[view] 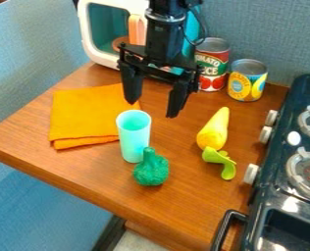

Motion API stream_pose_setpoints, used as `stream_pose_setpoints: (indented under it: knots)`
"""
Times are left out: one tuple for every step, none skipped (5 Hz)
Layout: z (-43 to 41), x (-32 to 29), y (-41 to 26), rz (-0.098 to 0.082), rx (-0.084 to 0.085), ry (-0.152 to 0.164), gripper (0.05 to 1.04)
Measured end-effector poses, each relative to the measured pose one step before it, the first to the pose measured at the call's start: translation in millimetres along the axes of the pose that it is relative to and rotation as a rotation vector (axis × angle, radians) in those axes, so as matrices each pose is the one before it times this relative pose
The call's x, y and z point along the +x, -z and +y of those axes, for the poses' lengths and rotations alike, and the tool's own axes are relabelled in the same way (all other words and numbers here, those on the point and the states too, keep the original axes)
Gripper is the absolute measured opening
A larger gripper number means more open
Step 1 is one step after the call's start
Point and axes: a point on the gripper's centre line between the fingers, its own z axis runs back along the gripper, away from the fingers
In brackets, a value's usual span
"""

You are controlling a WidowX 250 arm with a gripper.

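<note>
Blue-grey, fabric-textured walls (33, 44) enclose a brown wood-grain tabletop (184, 201), shown at a slant. The black two-finger gripper (152, 109) hangs above its middle, released, with its fingers spread apart. Nearest to it is a tall, pale turquoise plastic cup (134, 136), which stands upright on the table, slightly left of centre. A dark green, textured toy broccoli (151, 170) lies just beside the cup, on its near right side; whether the two touch cannot be told. Left of the cup lies a folded orange cloth (86, 112). To the right are a yellow, tapered toy vegetable (213, 133) and, at its near end, a light green, curved toy piece (217, 156). Along the far side stand a white toy microwave with a teal window (106, 23), a red-labelled metal can (211, 63) and a shorter yellow-and-blue can (247, 81). A dark toy stove (281, 147) borders the right side.
</note>
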Motion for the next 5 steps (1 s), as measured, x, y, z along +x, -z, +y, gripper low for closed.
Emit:
stream_pose_setpoints:
  knots:
    - [-0.45, -1.94, 10.57, 0.0347, 0.0062, 0.0018, 1.011]
    - [1.87, 5.68, 8.73, -0.0418, 0.0112, 0.0325, 1.011]
    - [6.08, 3.48, 3.18, -0.0116, 0.0451, 0.002, 1.011]
    - [2.74, 2.8, 7.03, 0.0304, 0.0317, 0.01, 1.011]
    - [-0.82, 3.69, 10.77, 0.0303, 0.0114, 0.0062, 1.011]
